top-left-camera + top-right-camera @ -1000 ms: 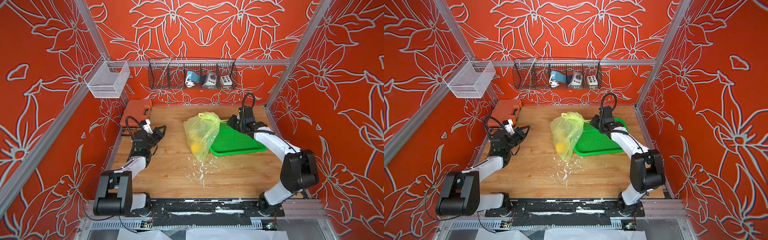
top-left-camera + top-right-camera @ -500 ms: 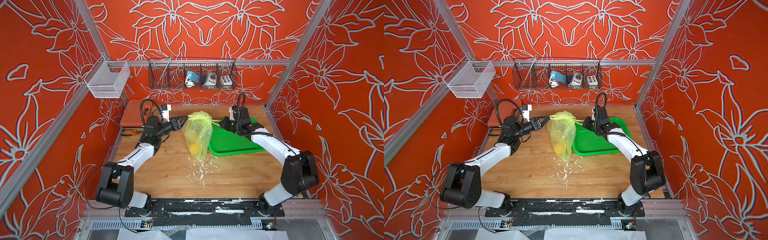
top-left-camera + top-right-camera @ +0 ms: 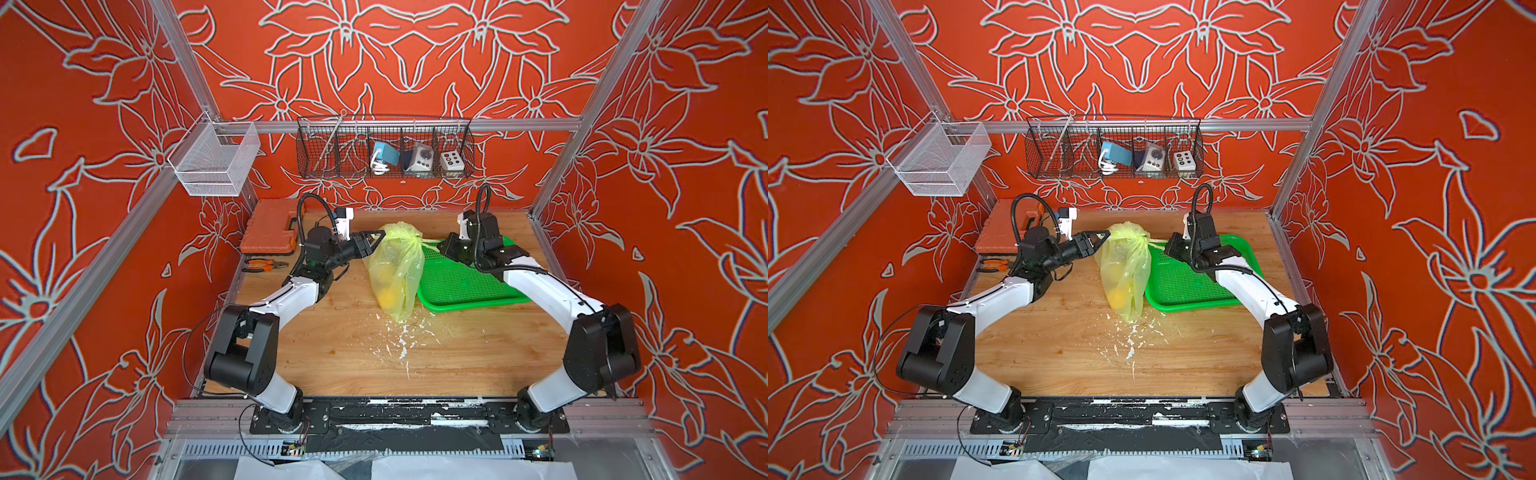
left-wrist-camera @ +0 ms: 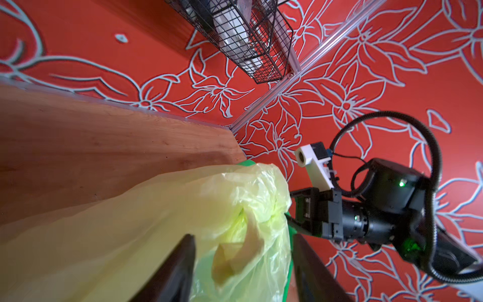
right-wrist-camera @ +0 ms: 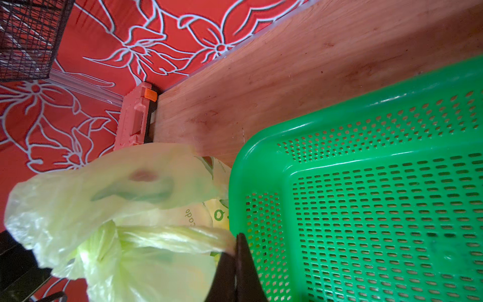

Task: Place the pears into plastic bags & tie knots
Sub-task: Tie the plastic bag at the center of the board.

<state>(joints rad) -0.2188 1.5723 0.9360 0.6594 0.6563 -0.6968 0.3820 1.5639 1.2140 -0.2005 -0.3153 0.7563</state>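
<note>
Since the plastic bag [image 3: 395,266] is stood upright on the wooden surface [image 3: 353,353], right against the edge of the green tray [image 3: 465,303] that faces the left arm, it's seen pretty clearly in both top views. One orange-yellow pear [image 3: 390,297] can be made out through the film at the bottom of the bag, just beside the tray's near corner; a second one can't really be told apart. A twisted handle strand [image 5: 170,235] is stretched from the bag's bunched neck out over the tray's far corner. Its end is pinched tight in the right end effector [image 5: 238,243], which is clenched on it with no gap showing. The left end effector [image 4: 243,236] is held at the bag's top on the side away from the tray, jaws spread apart with crumpled film between them, so nothing is clamped there. White flecks [image 3: 401,345] are scattered on the surface near the tray's near corner, just in front of the bag.
</note>
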